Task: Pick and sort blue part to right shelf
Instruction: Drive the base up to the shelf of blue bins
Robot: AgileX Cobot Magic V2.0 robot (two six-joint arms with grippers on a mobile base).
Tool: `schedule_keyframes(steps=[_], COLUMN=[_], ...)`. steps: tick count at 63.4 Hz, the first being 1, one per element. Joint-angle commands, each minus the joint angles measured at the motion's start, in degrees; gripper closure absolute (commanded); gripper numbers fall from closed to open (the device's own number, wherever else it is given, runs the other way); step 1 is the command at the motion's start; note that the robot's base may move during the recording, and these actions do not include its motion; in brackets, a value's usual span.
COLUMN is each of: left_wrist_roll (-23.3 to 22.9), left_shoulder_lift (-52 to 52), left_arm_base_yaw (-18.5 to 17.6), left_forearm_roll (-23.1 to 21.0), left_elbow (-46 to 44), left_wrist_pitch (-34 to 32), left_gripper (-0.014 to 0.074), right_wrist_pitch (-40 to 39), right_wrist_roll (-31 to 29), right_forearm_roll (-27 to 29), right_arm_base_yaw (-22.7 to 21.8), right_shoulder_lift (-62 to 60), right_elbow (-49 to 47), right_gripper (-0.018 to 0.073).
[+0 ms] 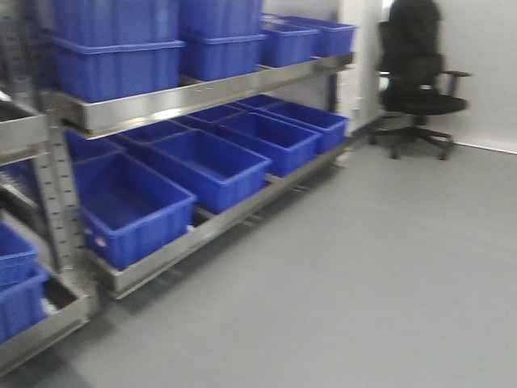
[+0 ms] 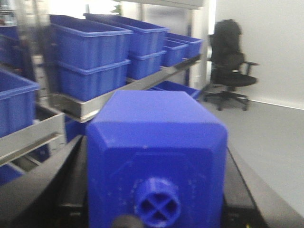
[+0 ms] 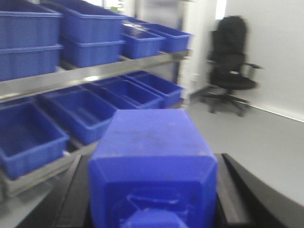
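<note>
In the left wrist view a blocky blue part (image 2: 156, 137) with a round cross-shaped stub fills the space between the black fingers (image 2: 42, 190); my left gripper (image 2: 154, 161) is shut on it. The right wrist view shows another blue part (image 3: 152, 152) clamped between black fingers (image 3: 237, 190), with my right gripper (image 3: 153, 171) shut on it. The right shelf (image 1: 194, 97) stands ahead and to the left, its steel rail also seen in the wrist views (image 2: 90, 107) (image 3: 85, 73). It carries large blue bins (image 1: 129, 206). Neither gripper appears in the front view.
A steel upright post (image 1: 52, 186) separates this rack from another section with blue bins (image 1: 20, 299) at the far left. A black office chair (image 1: 416, 77) stands at the back right by the white wall. Grey floor (image 1: 363, 275) stretches to the right of the rack.
</note>
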Motion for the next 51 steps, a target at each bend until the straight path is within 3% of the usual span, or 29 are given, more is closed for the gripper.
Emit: schedule_keyframes(steps=[1, 51], left_wrist_roll=[-0.1, -0.1], left_shoulder_lift=[0.7, 0.7], left_arm_base_yaw=[0.0, 0.0], left_forearm_roll=[-0.8, -0.8], left_elbow=[-1.7, -1.7], left_wrist_pitch=[-5.0, -5.0], left_gripper=[0.0211, 0.0211], right_wrist_pitch=[-5.6, -5.6], right_wrist_roll=[-0.4, -0.4], right_forearm_roll=[0.0, 0.0], right_arm_base_yaw=[-0.4, -0.4], right_shoulder_lift=[0.3, 0.3], right_elbow=[-1.9, -1.9], right_gripper=[0.0153, 0.0153])
